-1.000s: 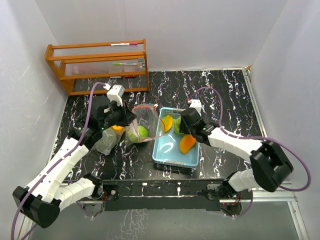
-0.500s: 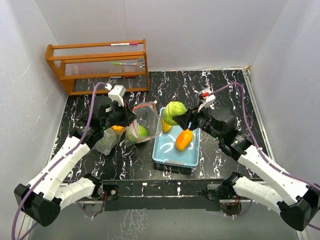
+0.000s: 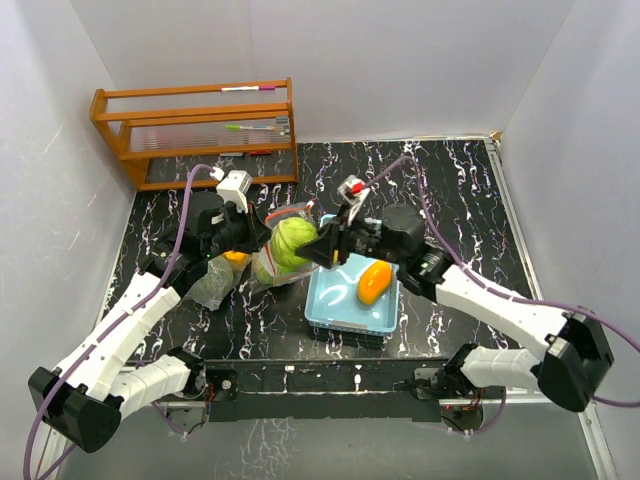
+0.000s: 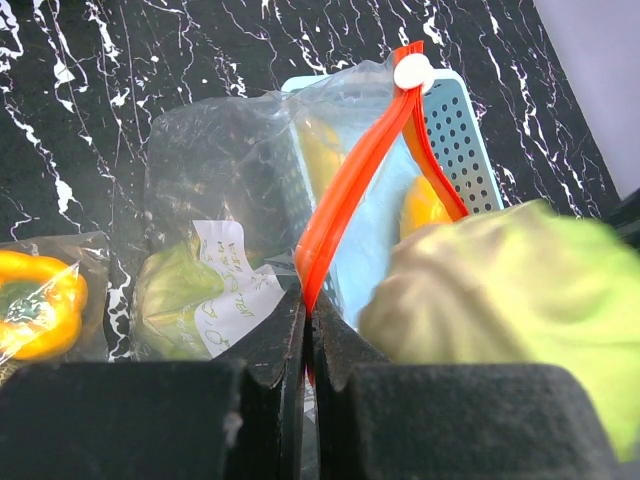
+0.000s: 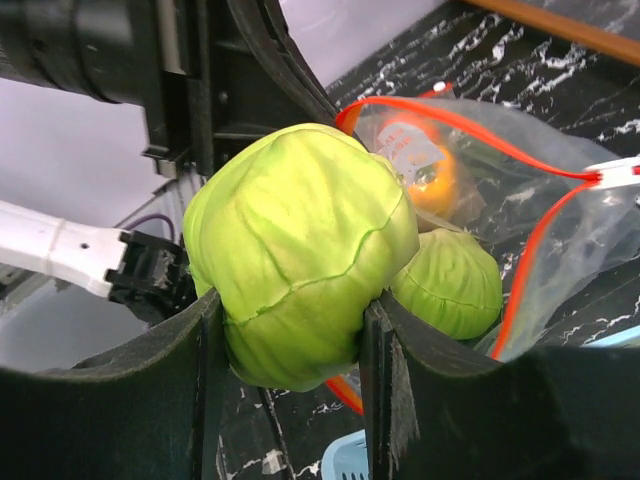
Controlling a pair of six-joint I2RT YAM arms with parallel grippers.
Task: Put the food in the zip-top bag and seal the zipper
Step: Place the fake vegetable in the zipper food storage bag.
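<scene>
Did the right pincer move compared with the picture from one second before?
Yes. The right pincer, gripping a green cabbage, went left from above the light-blue basket to the mouth of the open zip-top bag.

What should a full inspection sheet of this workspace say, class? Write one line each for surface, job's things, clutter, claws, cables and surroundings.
Surface: black marbled table.
Job's things: zip-top bag open, a second cabbage inside; a mango lies in the light-blue basket.
Clutter: wooden rack far left; another bag with a yellow pepper.
Claws: left claw shut on the zip-top bag's red zipper edge; right claw grips a cabbage at the bag's mouth.
Cables: purple cables loop over both arms.
Surroundings: white walls on three sides.
</scene>
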